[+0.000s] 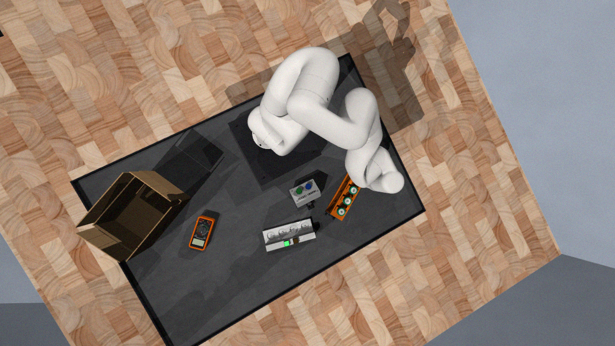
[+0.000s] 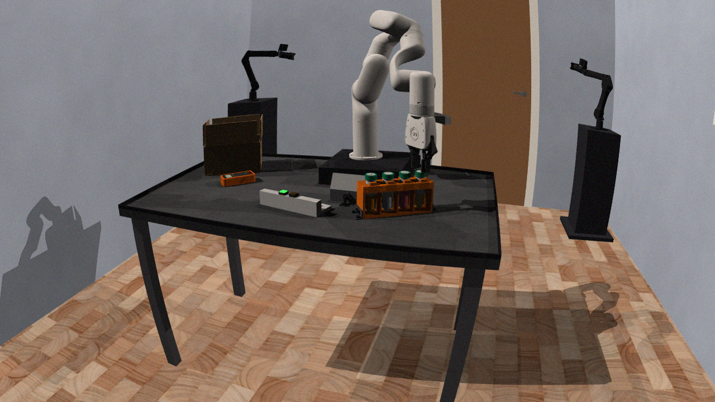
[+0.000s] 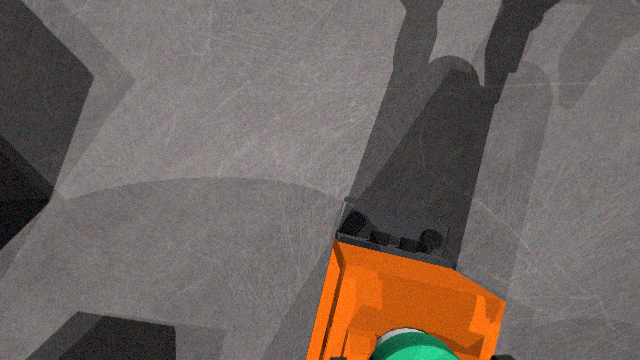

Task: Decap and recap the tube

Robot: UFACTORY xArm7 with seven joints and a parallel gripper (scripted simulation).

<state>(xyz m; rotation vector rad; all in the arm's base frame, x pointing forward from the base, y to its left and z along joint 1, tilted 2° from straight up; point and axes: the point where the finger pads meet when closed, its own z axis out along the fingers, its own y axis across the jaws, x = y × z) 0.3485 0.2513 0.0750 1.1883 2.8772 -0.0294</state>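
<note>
White arm (image 2: 371, 95); orange decapping station (image 2: 395, 199) with green caps (image 2: 387, 175); grey cap tray (image 2: 292, 201) with lit green lamp (image 2: 284, 191); grey housing (image 1: 304, 193) bearing green key (image 1: 298, 190) and blue key (image 1: 308, 186); orange multimeter (image 1: 201, 232); brown cardboard box (image 2: 232, 144); dark grey table (image 2: 449, 234); wood-block patterned floor (image 2: 280, 339).

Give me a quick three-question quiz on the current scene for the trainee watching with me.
1. True or false: the green lamp on the cap tray is lit.
2. How many tubes in the orange rack wear their green caps?
3. In the exterior view, where does the pincer hang? A) over the rack's left end B) over the rack's right end C) over the key housing

Key: 1 true; 2 four; 3 B.
</note>
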